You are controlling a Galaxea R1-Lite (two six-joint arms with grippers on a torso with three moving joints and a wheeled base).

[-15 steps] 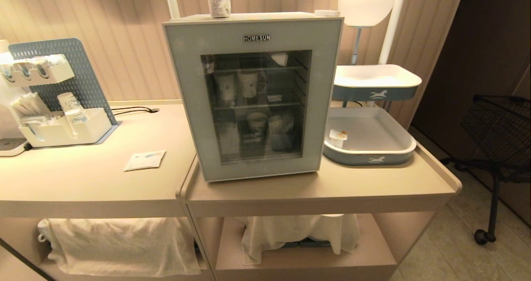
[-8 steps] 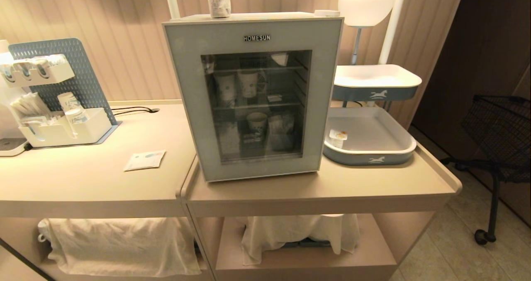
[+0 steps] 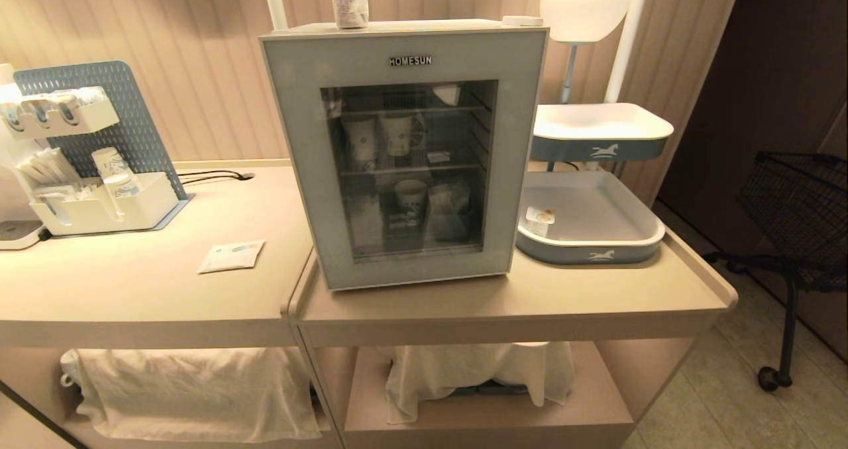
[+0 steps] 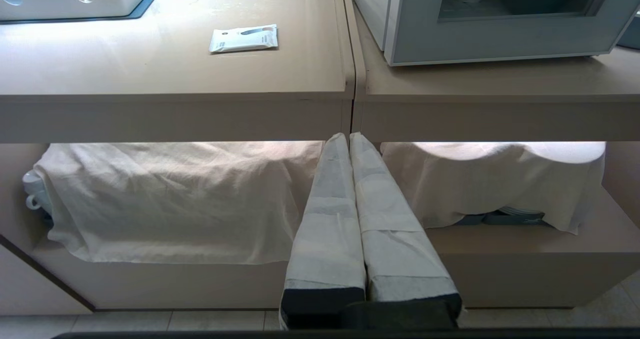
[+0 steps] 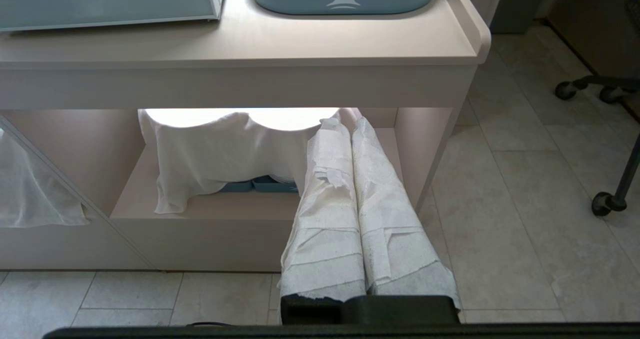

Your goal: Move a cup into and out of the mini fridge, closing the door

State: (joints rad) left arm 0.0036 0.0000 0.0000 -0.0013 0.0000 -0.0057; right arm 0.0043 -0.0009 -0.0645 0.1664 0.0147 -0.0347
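Both pincers, left pincer (image 4: 349, 141) and right pincer (image 5: 348, 119), closed, empty.

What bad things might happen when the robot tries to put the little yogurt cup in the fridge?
The cup sits tight in the corner of the tray, so fingers might bump the tray wall and tip it. The door of the mini fridge is shut and must be opened first; another tub on top might wobble. The paper cups inside leave little room.
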